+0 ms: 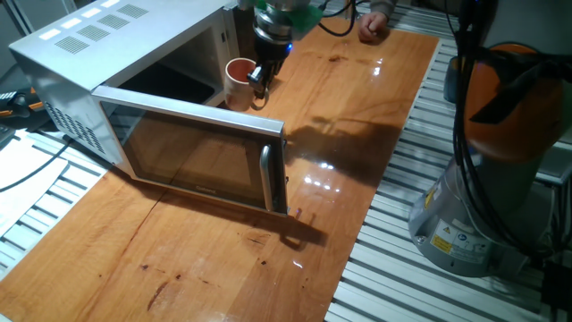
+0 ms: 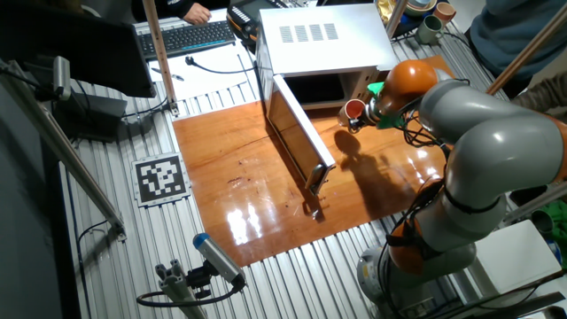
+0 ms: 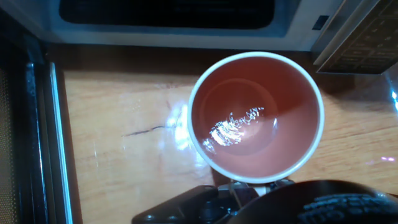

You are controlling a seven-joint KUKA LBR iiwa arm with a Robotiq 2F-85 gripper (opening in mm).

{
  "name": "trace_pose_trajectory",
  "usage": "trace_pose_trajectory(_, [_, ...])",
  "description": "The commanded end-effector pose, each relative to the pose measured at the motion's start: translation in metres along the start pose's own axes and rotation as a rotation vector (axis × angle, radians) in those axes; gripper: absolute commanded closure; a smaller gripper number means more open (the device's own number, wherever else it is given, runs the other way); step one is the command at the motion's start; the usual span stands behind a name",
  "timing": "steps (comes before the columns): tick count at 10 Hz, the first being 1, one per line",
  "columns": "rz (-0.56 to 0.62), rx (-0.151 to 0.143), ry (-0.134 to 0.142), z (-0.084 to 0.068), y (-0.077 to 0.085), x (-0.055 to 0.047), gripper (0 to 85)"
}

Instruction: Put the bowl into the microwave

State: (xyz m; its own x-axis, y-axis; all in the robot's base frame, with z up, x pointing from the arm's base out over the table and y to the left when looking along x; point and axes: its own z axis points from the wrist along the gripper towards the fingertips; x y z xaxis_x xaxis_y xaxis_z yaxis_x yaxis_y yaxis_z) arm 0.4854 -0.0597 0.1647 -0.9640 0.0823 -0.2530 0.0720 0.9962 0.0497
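The bowl (image 1: 238, 77) is cream-white outside and reddish-brown inside, and it is upright just in front of the microwave's open cavity. My gripper (image 1: 260, 84) comes down from above and is shut on the bowl's handle. The hand view looks straight down into the empty bowl (image 3: 256, 116), with my gripper (image 3: 249, 185) clamped on the handle at the bottom edge. The bowl hangs clear above the table. The silver-white microwave (image 1: 89, 49) has its dark glass door (image 1: 192, 152) swung wide open towards the table's middle. From the other side, the bowl (image 2: 353, 110) is level with the cavity mouth.
The open door (image 2: 297, 133) with its bar handle (image 1: 266, 177) juts across the wooden table (image 1: 357, 116). A person's hand (image 1: 374, 29) rests at the far end. The arm's base (image 1: 483, 197) stands off the table's right edge. A keyboard (image 2: 190, 37) lies behind.
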Motion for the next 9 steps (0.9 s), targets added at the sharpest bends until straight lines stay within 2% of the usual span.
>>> trace_pose_trajectory(1, [0.003, 0.000, 0.006, 0.000, 0.000, 0.000, 85.0])
trace_pose_trajectory(2, [0.008, 0.000, 0.007, 0.000, 0.000, 0.000, 85.0])
trace_pose_trajectory(5, [0.017, -0.011, 0.016, 0.004, 0.002, -0.019, 85.0])
trace_pose_trajectory(9, [0.030, -0.021, 0.024, 0.000, 0.005, -0.035, 85.0])
